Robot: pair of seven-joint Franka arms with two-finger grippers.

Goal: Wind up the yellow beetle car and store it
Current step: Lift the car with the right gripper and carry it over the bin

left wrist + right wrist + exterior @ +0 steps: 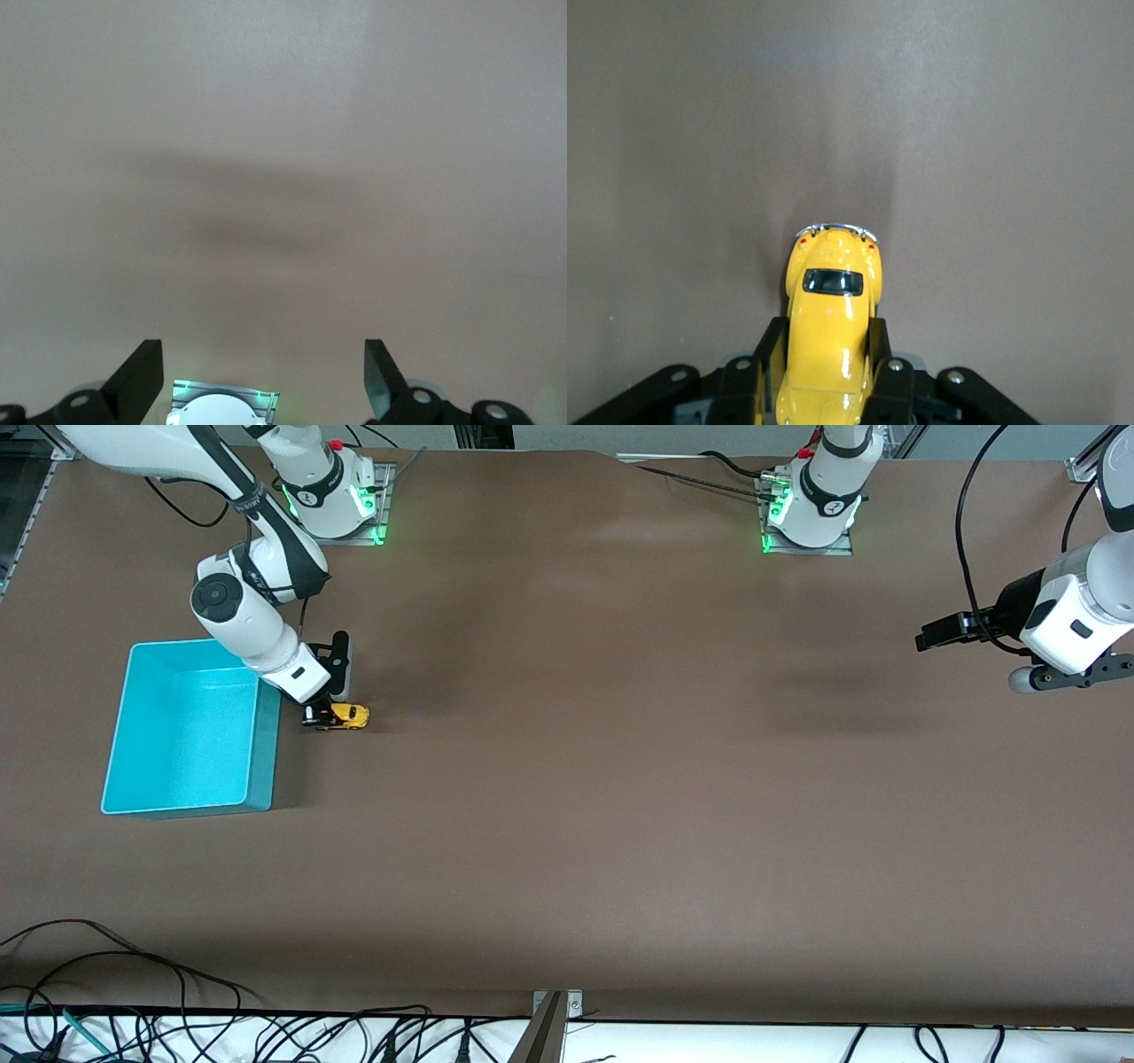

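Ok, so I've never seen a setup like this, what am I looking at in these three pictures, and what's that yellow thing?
These are two robot arms bolted to a brown table. The big picture looks down from a high camera facing them. The other two come from cameras on each arm's wrist. The right gripper is down at the table beside a turquoise bin, its fingers shut on the yellow beetle car, a tiny toy, which that arm's wrist view shows close up. The car sits on the table just outside the bin. The left gripper waits open over the bare table at its own end, holding nothing.
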